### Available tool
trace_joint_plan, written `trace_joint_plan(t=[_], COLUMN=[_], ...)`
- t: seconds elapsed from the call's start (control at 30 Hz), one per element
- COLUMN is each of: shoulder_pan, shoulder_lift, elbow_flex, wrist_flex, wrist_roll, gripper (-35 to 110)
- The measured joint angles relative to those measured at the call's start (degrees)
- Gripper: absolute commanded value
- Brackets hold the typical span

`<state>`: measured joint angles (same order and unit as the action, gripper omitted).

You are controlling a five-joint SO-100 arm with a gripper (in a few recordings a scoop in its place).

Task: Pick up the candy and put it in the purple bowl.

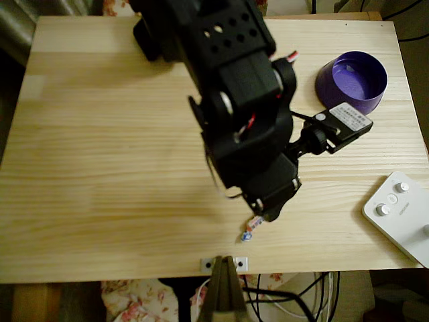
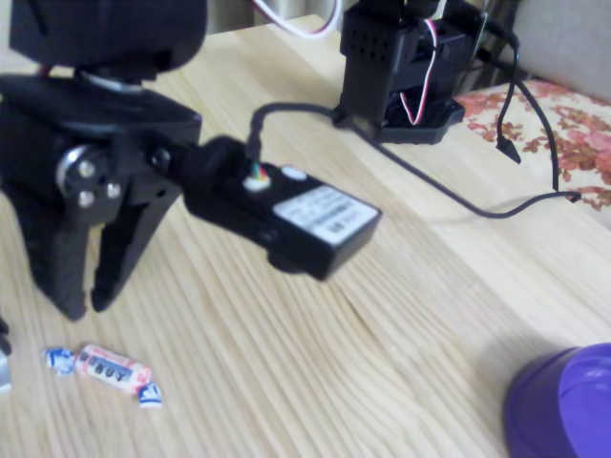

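Pale pine boards are forming the table (image 1: 100,168), and the whole scene is being carried on it. The black arm (image 1: 234,87) is being stretched across the middle of the table in the overhead view, and its gripper (image 1: 271,209) is being held low near the front edge. In the fixed view the gripper (image 2: 81,305) is being seen from close by: the two dark fingers (image 2: 119,248) are being held almost together, with only a thin gap at the tips, and nothing is being gripped between them. The tips are being kept a little above the wood.

The candy (image 1: 251,228) is lying on the table just beside the gripper, toward the front edge in the overhead view. In the fixed view the candy (image 2: 107,369) is being shown below and a little to the right of the fingertips, apart from them, with its pinkish middle and two bluish twisted ends flat on the boards.

The purple bowl (image 1: 354,80) is standing upright near the far right corner, well apart from the candy. A small black camera box (image 1: 348,122) with a white label is being carried on the side of the arm, just in front of the bowl. A white box with knobs (image 1: 402,215) is lying at the right edge. A black cable (image 2: 449,191) is being laid over the wood in the fixed view.
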<state>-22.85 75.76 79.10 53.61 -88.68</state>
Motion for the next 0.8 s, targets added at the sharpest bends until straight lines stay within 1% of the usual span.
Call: trace_joint_plan(t=[0.07,0.27,0.8], shoulder_pan=[-0.35,-1.23,0.26], shoulder_lift=[-1.49,-6.77,-15.21], elbow_flex=[-0.53,-3.52,-9.40], wrist_flex=[0.35,1.23,2.29], wrist_roll=[0.00,-0.44,-6.42], gripper=[17,18,17])
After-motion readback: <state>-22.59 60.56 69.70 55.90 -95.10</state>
